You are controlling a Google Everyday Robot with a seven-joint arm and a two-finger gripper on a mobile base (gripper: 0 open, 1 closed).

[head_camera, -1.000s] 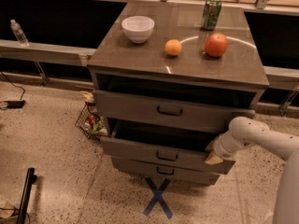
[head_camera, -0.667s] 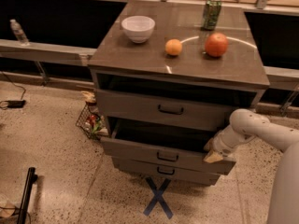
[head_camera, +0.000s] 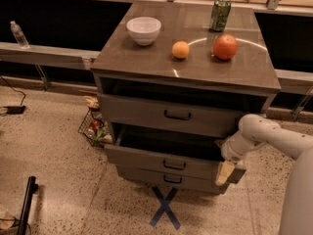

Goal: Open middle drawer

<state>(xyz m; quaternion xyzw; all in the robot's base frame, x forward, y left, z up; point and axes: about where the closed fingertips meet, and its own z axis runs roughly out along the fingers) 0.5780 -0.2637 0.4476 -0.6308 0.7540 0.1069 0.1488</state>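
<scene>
The middle drawer (head_camera: 142, 156) of the grey-brown cabinet is pulled out a little, with a dark gap above its front. Its small black bar handle (head_camera: 174, 165) sits at the centre. My gripper (head_camera: 226, 172) is at the right end of this drawer's front, at its corner, on the end of the white arm (head_camera: 266, 133) that comes in from the right. The top drawer (head_camera: 146, 112) above it also stands slightly out. The lowest drawer (head_camera: 146, 176) is shut.
On the cabinet top stand a white bowl (head_camera: 144, 29), an orange (head_camera: 180, 49), a red apple (head_camera: 225, 46) and a green can (head_camera: 220, 13). A wire basket (head_camera: 93, 126) sits on the floor left of the cabinet. A blue tape X (head_camera: 165, 207) marks the floor in front.
The arm's upper part has shifted slightly towards the cabinet. The gripper stays at the drawer's right corner, a touch higher. The drawer stands about as far out as before.
</scene>
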